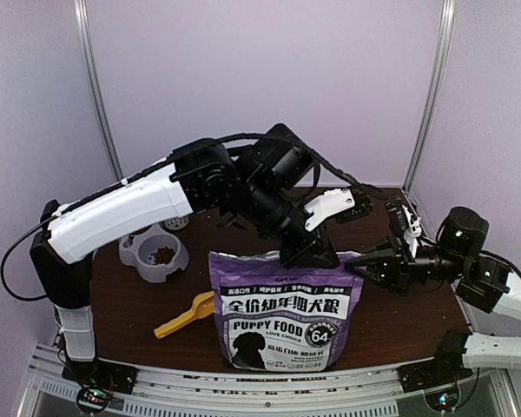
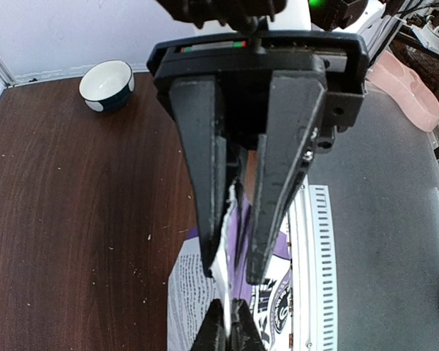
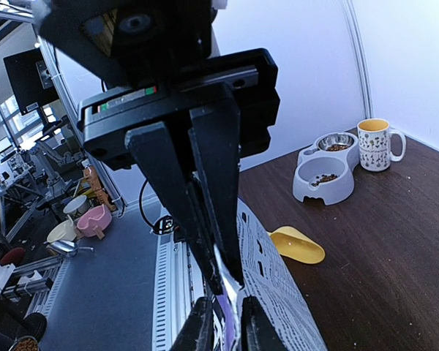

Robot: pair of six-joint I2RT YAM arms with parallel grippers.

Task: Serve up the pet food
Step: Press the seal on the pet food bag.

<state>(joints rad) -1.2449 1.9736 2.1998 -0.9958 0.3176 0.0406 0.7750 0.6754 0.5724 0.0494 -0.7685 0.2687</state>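
Observation:
The purple-and-white pet food bag [image 1: 282, 317] stands upright at the table's near middle. My left gripper [image 1: 308, 252] reaches over it and is slightly open around the bag's top edge, its tips [image 2: 227, 301] apart with the white rim between them. My right gripper [image 1: 365, 265] meets the same edge from the right. Its jaws [image 3: 227, 300] are shut on the rim, the tips pinching the foil. The bag's printed back [image 3: 278, 292] slopes down beside both grippers. Brown kibble [image 1: 163, 254] lies in the grey double bowl [image 1: 148, 261] at the left.
A yellow scoop [image 1: 184, 318] lies on the table left of the bag, between it and the double bowl [image 3: 311, 194]. A patterned mug [image 3: 375, 144] stands behind that bowl. A small dark-and-white bowl [image 2: 108, 84] sits near a far table corner.

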